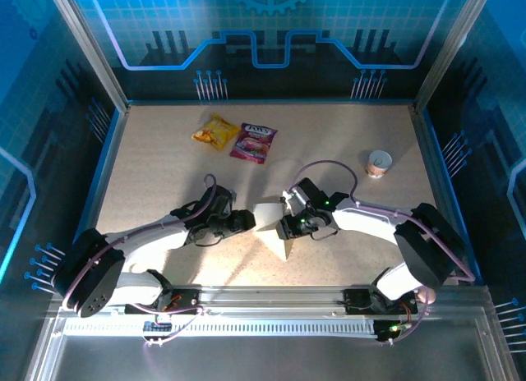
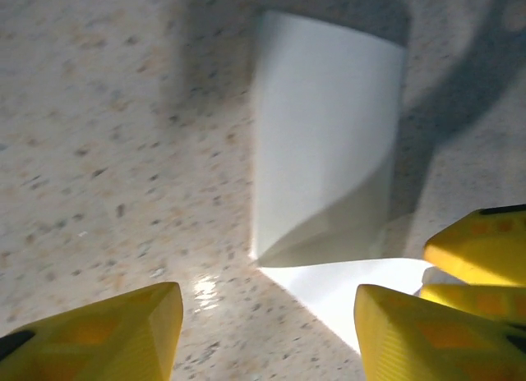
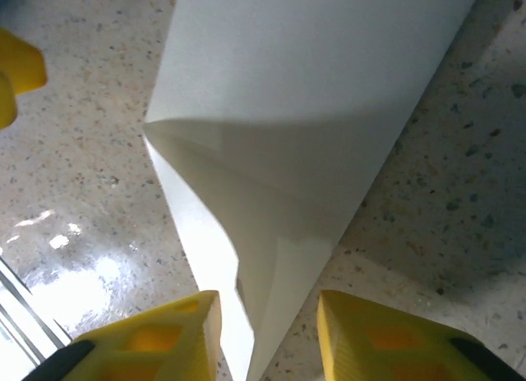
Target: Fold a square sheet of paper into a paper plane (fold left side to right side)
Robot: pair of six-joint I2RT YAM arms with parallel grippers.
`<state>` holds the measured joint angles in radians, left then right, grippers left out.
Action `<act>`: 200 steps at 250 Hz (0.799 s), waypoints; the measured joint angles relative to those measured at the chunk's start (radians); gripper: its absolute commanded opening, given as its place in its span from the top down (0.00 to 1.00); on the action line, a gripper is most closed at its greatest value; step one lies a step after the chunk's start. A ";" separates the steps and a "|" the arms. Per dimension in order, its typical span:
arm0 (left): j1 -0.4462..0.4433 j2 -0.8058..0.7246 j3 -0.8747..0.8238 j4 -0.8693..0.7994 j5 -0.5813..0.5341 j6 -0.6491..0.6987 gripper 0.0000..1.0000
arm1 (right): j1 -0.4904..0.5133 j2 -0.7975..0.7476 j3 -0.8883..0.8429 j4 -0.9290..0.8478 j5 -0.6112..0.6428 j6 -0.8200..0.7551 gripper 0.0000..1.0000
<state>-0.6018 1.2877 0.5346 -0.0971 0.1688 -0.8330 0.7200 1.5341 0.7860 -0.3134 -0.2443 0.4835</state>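
Observation:
The white paper plane point(image 1: 275, 229) lies on the table between my two grippers, a creased sheet folded to a narrow point toward the near edge. My left gripper point(image 1: 246, 221) sits just left of it. In the left wrist view it point(image 2: 267, 332) is open, with the folded paper point(image 2: 325, 143) ahead and its corner reaching toward the right finger point(image 2: 436, 332). My right gripper point(image 1: 285, 227) is at the paper's right side. Seen from the right wrist, it point(image 3: 267, 336) is open, and the pointed end of the paper point(image 3: 304, 110) runs down between its fingers point(image 3: 156, 344).
A yellow snack packet point(image 1: 215, 132) and a pink one point(image 1: 253, 142) lie at the back of the table. A small round cup point(image 1: 379, 162) stands at the back right. Blue walls and a metal frame enclose the table.

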 measured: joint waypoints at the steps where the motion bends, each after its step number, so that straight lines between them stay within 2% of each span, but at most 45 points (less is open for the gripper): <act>1: 0.000 0.000 0.000 0.000 0.000 0.000 0.41 | 0.000 0.001 0.000 0.000 0.000 0.000 0.73; 36: 0.018 0.000 -0.008 0.000 0.012 0.000 0.40 | -0.002 0.018 0.003 0.002 -0.002 -0.012 0.91; 74: 0.037 0.027 -0.008 0.035 0.044 -0.006 0.40 | -0.002 0.010 0.003 0.014 -0.001 -0.008 1.00; 157: 0.058 0.138 0.035 0.093 0.103 -0.007 0.41 | -0.024 -0.095 -0.034 0.030 -0.001 0.006 1.00; 200: 0.059 0.188 0.074 0.121 0.133 -0.006 0.48 | -0.030 -0.122 -0.047 0.031 -0.001 0.013 1.00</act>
<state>-0.5426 1.4757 0.6086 0.0238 0.3019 -0.8394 0.6903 1.4124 0.7395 -0.2829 -0.2455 0.4961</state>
